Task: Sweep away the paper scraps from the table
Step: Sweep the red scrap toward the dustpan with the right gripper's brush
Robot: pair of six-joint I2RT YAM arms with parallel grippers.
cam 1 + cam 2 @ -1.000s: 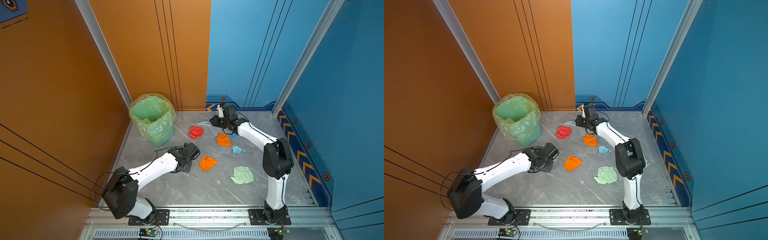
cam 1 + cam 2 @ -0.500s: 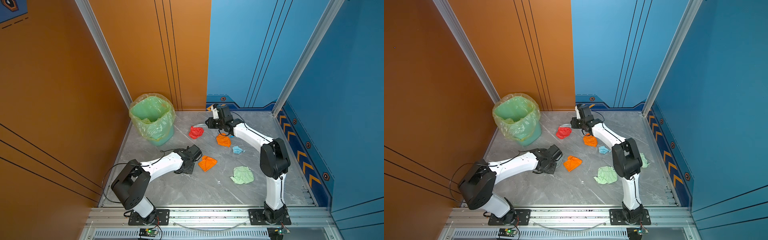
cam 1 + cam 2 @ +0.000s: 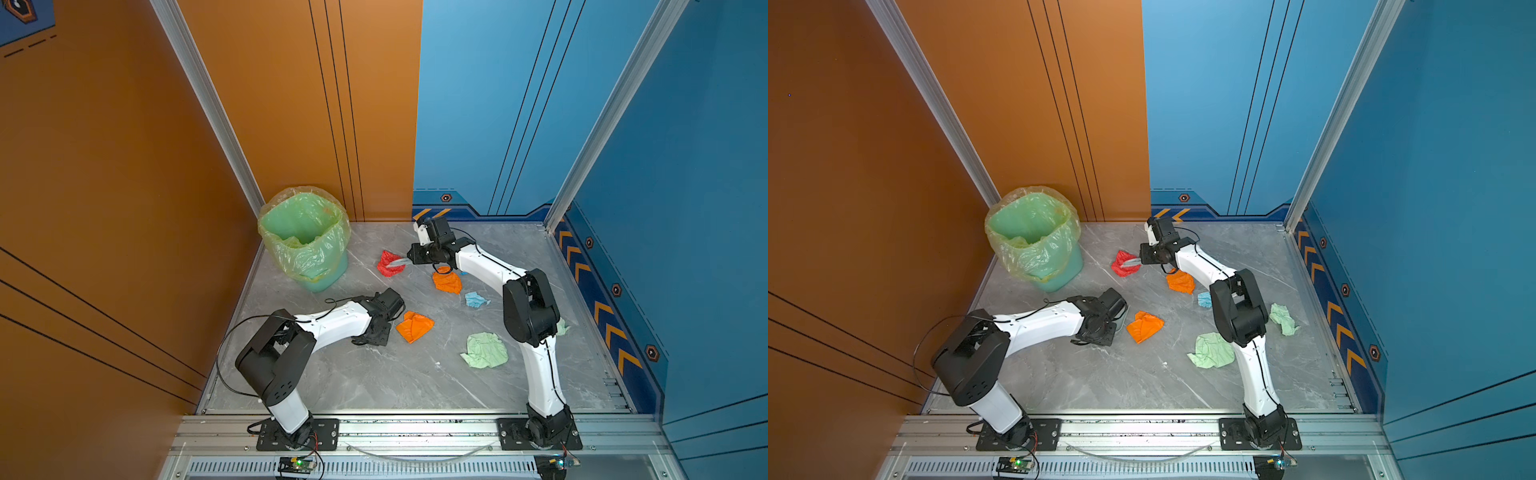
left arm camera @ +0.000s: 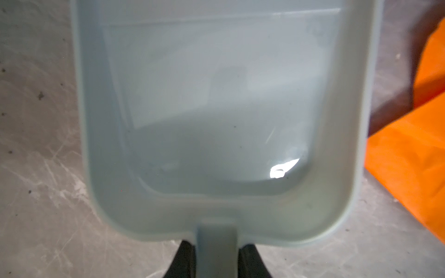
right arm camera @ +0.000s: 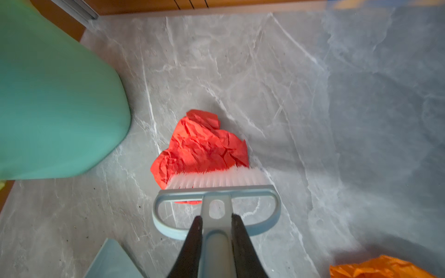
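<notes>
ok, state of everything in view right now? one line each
left gripper: fingers shut on the dustpan's handle
right gripper: fingers shut on the brush's handle
dustpan: empty
brush: bristles down on the red scrap
red scrap: crumpled, on the table
orange scrap: beside the dustpan, not in it
remaining scraps: loose on the table
bin: upright, open, bag-lined

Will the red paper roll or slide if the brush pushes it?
Probably slides: the red paper is crumpled, not a round ball. It looks thin and light, so the brush should shove it easily. The smooth table likely helps.
</notes>
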